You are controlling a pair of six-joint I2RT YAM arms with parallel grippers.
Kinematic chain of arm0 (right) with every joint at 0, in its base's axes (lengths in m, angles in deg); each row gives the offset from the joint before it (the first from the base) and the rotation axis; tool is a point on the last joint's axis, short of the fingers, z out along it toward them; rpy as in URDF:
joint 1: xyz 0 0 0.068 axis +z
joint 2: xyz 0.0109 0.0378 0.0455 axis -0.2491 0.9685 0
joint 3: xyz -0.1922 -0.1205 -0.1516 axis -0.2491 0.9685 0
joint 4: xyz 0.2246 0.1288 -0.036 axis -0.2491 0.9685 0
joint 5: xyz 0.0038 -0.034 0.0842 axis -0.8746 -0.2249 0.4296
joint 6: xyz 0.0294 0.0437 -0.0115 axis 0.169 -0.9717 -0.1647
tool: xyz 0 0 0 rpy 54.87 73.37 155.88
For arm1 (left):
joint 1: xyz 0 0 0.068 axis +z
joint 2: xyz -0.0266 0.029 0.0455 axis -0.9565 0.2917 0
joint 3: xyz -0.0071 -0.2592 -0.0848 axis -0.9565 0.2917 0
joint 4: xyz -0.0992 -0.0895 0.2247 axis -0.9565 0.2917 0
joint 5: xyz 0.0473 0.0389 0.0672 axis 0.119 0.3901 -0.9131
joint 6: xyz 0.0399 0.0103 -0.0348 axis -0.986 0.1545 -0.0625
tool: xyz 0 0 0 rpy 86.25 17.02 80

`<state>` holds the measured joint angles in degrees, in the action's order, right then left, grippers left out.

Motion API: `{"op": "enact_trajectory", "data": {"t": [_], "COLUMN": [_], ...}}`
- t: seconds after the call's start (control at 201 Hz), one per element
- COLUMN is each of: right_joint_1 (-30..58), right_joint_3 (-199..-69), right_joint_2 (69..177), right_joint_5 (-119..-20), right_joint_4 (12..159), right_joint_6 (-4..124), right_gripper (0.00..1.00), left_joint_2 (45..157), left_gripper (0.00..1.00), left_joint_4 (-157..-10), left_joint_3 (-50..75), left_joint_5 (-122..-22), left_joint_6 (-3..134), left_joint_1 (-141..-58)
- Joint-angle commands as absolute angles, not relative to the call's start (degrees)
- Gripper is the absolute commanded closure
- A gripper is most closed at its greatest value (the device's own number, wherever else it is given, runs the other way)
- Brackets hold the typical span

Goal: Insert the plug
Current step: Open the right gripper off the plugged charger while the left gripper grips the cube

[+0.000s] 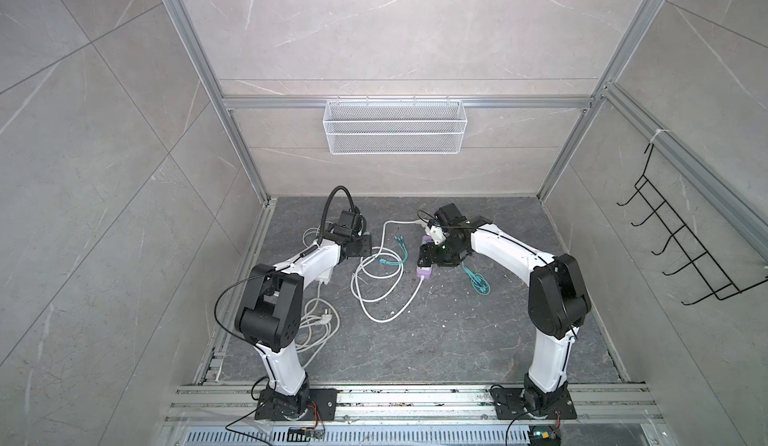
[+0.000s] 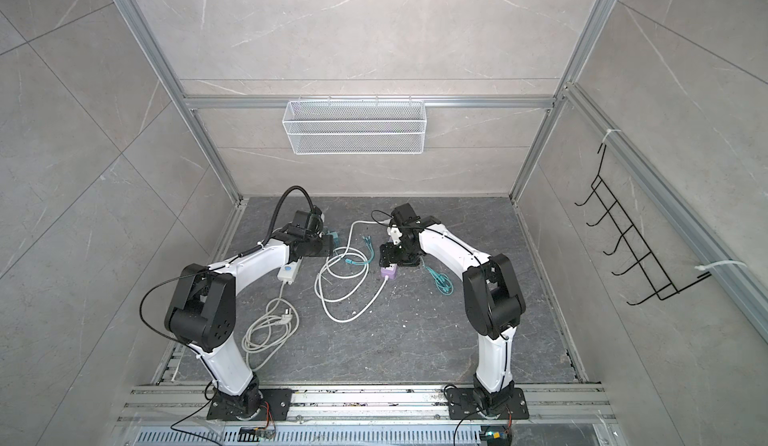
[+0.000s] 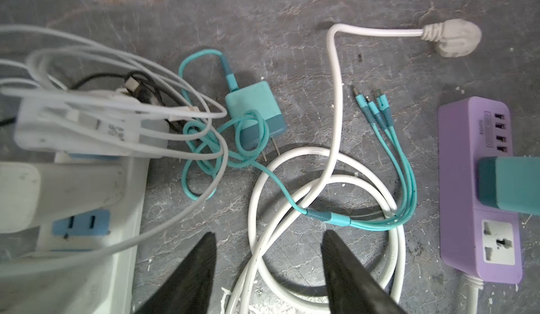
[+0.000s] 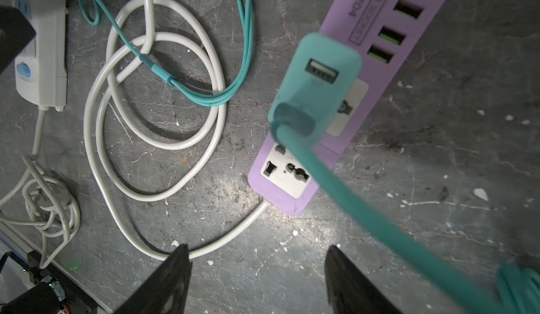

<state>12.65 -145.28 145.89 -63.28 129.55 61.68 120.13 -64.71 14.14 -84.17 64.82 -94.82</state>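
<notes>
Teal charger [image 3: 254, 113] lies loose on the tabletop [image 3: 292, 20] beside the white strip [image 3: 81, 224]; a second charger [image 4: 318, 84] stands in the purple strip [image 3: 458, 151]. Left tool [image 3: 268, 233] and right tool [image 4: 257, 246] are open, empty. Better to pinch the loose one by its flat sides, and line the prongs square to the socket before pressing.

Both top views are evenly, softly lit and sharp. The wrist views are dimmer with dark corners; close to the right wrist lens the teal cable [image 4: 317, 84] is blurred, and glare brightens the worktop [image 4: 222, 186] beside it.
</notes>
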Motion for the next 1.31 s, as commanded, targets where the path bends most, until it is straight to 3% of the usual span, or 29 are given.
{"op": "enact_trajectory", "data": {"t": [0.0, 0.129, 0.259, 0.433, 0.866, 1.304], "right_joint_1": [12.42, 12.47, 12.47, 12.47, 12.21, 11.78], "right_joint_3": [-144.48, -143.24, -141.53, -140.42, -139.00, -139.66], "right_joint_2": [147.58, 147.64, 147.19, 147.19, 146.84, 147.46], "right_joint_5": [-62.51, -63.15, -63.36, -62.83, -62.36, -61.06], "right_joint_4": [128.54, 128.03, 127.07, 126.03, 125.14, 124.59], "right_joint_6": [62.38, 62.11, 61.70, 61.39, 62.09, 62.53], "right_gripper": [0.26, 0.26, 0.26, 0.27, 0.27, 0.27], "left_joint_2": [119.50, 123.96, 128.32, 135.37, 137.63, 142.05], "left_gripper": [0.33, 0.34, 0.43, 0.45, 0.38, 0.36], "left_joint_4": [-64.02, -64.32, -65.86, -65.06, -60.71, -57.15], "left_joint_3": [12.75, 8.13, 4.09, -2.45, -5.02, -9.40], "left_joint_5": [-83.74, -86.22, -85.71, -86.00, -94.13, -93.21], "left_joint_6": [65.69, 64.76, 64.52, 64.99, 69.70, 70.80], "left_joint_1": [-95.88, -97.73, -98.99, -99.29, -96.77, -95.10]}}
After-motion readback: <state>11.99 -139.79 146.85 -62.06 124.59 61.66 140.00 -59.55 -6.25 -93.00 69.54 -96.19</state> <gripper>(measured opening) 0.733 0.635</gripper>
